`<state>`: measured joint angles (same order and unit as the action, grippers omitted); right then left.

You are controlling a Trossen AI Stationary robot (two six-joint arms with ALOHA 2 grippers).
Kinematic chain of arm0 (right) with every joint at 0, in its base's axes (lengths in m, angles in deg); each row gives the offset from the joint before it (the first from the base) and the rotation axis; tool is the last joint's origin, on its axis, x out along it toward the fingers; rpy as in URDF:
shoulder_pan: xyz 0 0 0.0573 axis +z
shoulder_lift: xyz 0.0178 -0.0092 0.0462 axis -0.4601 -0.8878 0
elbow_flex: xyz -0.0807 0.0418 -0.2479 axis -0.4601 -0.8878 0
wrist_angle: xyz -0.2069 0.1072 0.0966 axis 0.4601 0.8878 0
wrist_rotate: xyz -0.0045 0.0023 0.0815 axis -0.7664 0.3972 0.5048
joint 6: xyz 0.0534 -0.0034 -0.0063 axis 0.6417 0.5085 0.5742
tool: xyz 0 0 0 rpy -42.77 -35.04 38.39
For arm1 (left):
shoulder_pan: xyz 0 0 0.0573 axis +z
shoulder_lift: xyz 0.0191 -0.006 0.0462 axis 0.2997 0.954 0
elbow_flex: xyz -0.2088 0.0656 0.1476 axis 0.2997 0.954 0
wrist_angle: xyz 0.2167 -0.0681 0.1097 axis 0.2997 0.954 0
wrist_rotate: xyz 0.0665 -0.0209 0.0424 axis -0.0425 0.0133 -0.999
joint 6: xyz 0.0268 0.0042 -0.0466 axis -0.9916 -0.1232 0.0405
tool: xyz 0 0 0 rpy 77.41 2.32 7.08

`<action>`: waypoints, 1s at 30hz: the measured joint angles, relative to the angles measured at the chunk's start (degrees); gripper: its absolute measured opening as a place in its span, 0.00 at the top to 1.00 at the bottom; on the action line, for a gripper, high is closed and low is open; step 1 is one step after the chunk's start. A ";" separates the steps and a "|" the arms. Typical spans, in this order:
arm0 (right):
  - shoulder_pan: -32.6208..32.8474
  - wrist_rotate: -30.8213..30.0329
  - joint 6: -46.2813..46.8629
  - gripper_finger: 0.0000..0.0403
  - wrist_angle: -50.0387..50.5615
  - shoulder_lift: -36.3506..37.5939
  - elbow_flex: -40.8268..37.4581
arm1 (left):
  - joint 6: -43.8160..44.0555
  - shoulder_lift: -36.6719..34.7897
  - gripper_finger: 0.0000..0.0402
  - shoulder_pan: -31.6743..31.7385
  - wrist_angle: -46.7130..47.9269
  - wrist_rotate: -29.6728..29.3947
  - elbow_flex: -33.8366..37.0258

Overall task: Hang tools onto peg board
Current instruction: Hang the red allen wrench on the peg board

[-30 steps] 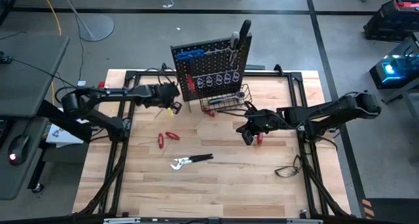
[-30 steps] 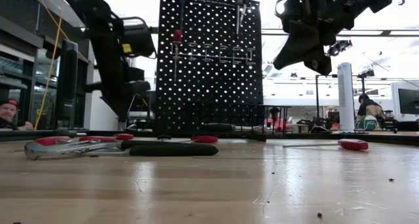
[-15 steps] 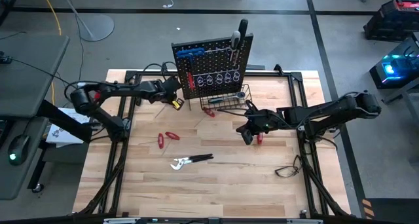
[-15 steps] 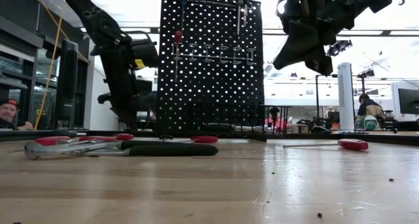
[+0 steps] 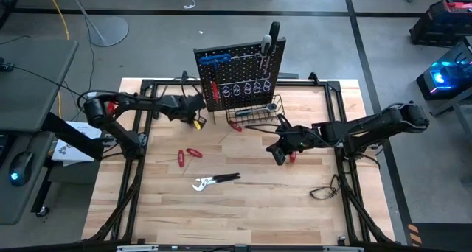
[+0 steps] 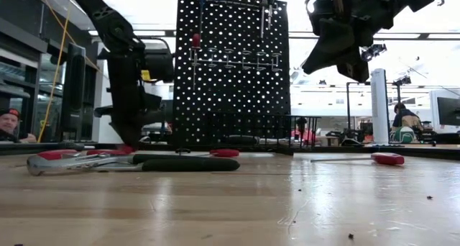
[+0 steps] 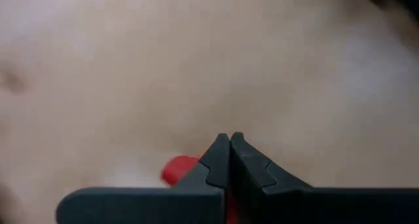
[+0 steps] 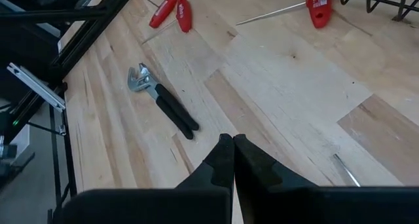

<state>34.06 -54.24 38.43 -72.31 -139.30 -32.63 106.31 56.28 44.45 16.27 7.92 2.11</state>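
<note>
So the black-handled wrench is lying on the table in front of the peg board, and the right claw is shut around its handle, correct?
Not quite. The black-handled wrench does lie on the table in front of the peg board, but the right claw is shut on nothing, well clear of it, as the right wrist view shows.

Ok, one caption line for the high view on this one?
Both arms hover over the table, left gripper shut beside the peg board, right gripper shut, pliers and red-handled screwdrivers lying unhung.
</note>
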 joint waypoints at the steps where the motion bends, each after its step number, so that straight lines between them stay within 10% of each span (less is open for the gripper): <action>1: 0.12 0.00 0.00 1.00 0.00 0.00 0.00 | 1.37 -0.03 1.00 -1.55 0.19 1.08 0.01; 15: 0.15 -0.07 0.67 1.00 0.01 0.00 0.02 | 14.46 -6.11 1.00 -25.84 6.20 -1.10 -4.54; 30: 0.12 1.71 0.61 1.00 -0.39 0.00 0.02 | -7.57 -13.32 0.85 -12.14 20.69 15.32 -0.94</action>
<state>34.18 -52.53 39.04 -72.70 -139.30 -32.61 98.74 42.96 32.31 36.96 23.24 1.17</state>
